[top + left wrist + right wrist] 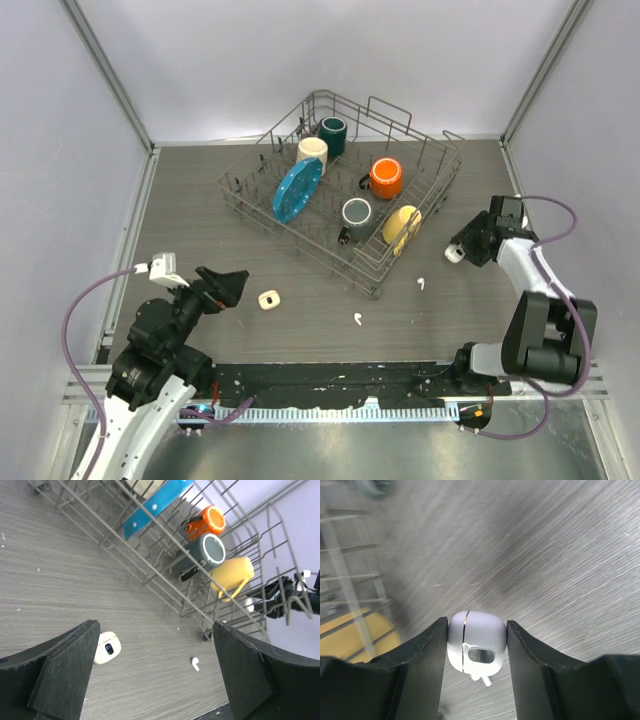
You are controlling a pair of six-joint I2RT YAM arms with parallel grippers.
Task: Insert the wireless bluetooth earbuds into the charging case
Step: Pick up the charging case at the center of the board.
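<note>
My right gripper [477, 625] is shut on a white charging case [478, 641], lid closed, held just above the table right of the rack; the case [455, 252] also shows in the top view. A small white stem [486, 680] peeks out below it. Two white earbuds lie on the table: one [421, 283] near the rack's corner, one [357, 319] nearer the front. A cream case [268, 299] lies left of them. My left gripper [232, 283] hovers open beside the cream case [106, 647], with an earbud [195, 664] showing between its fingers.
A wire dish rack [372, 282] fills the back middle. It holds a blue plate [297, 189] and teal, cream, orange, grey and yellow mugs. The yellow mug [402, 226] lies at the rack's right edge, close to my right gripper.
</note>
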